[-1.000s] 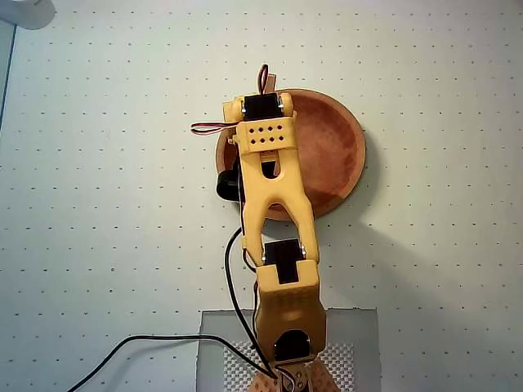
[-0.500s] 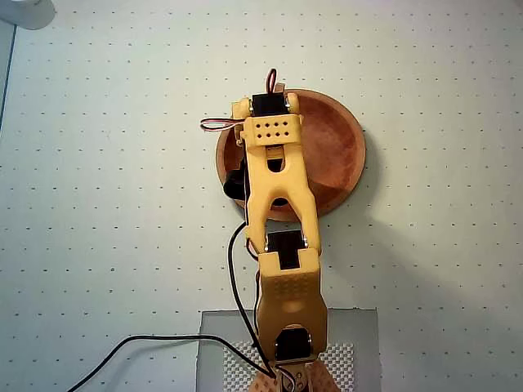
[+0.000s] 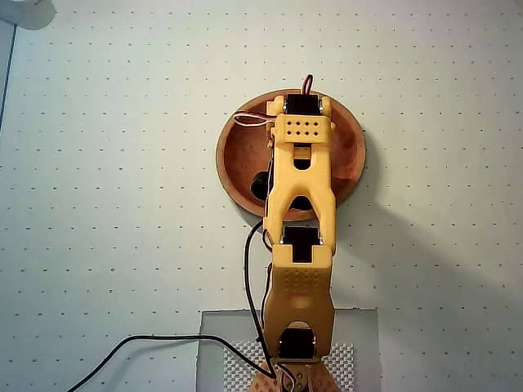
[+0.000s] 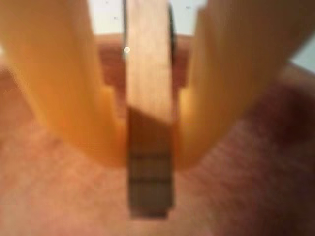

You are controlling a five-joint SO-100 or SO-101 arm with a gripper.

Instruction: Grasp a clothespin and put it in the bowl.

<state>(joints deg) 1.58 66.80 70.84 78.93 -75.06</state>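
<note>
In the wrist view the light-tan wooden clothespin stands upright between my two yellow fingers, which press on both of its sides. My gripper is shut on it, with the reddish-brown bowl filling the view just below the pin's tip. In the overhead view the yellow arm reaches over the round wooden bowl and covers its middle. The gripper and the clothespin are hidden under the arm there.
The bowl sits on a pale dotted mat. A black cable runs from the arm's base toward the lower left. A grey plate lies under the base. A pale object sits at the top left corner.
</note>
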